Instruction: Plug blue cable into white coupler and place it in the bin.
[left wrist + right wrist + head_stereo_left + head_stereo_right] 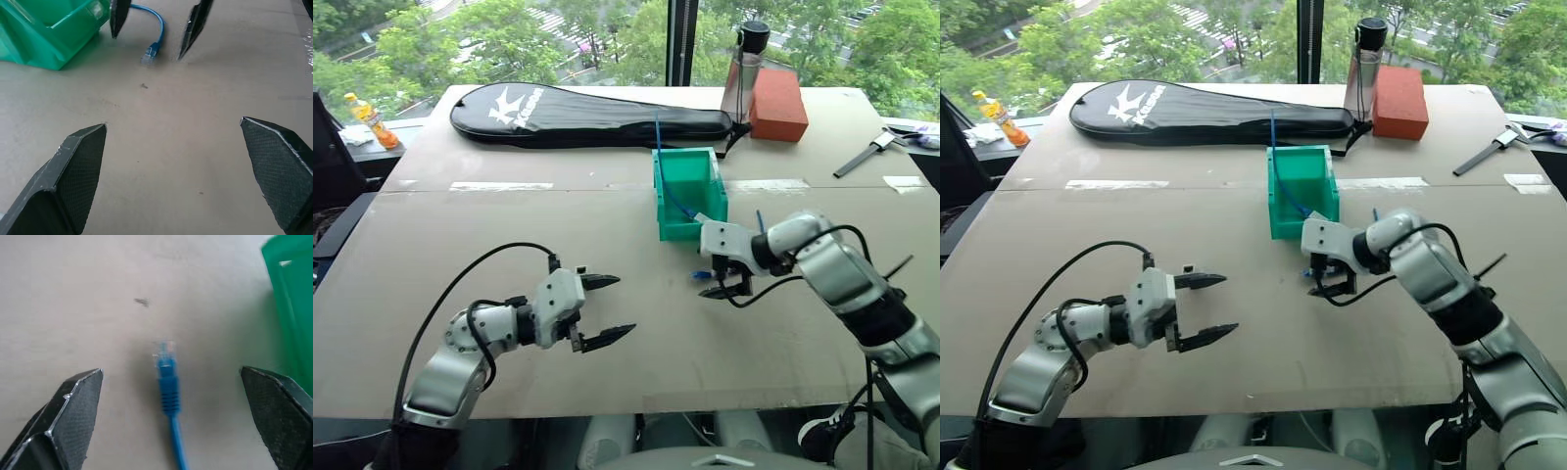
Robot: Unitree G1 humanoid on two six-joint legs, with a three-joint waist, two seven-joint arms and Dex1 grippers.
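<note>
The bin (689,201) stood mid-desk toward the far edge, a thin blue cord trailing inside it. The blue cable (168,382) lay on the desk just before it, between the right gripper's (725,286) wide-spread, empty fingers. The left gripper (603,309) gaped empty too.

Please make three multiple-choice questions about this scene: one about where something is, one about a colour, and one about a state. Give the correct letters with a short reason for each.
1. Where does the plug end of the blue cable lie?
A. on the table beside the bin
B. on the racket bag
C. on the red block

2. What colour is the bin?
A. orange
B. teal-green
C. black

3. How do the fingers of the right gripper stand?
A. shut on the cable
B. shut on nothing
C. open, one on each side of the plug

Answers:
1 A: the plug rests on the bare table near the bin's corner.
2 B: its walls are teal-green.
3 C: in the right wrist view the fingers stand apart with the plug between them, untouched.
</note>
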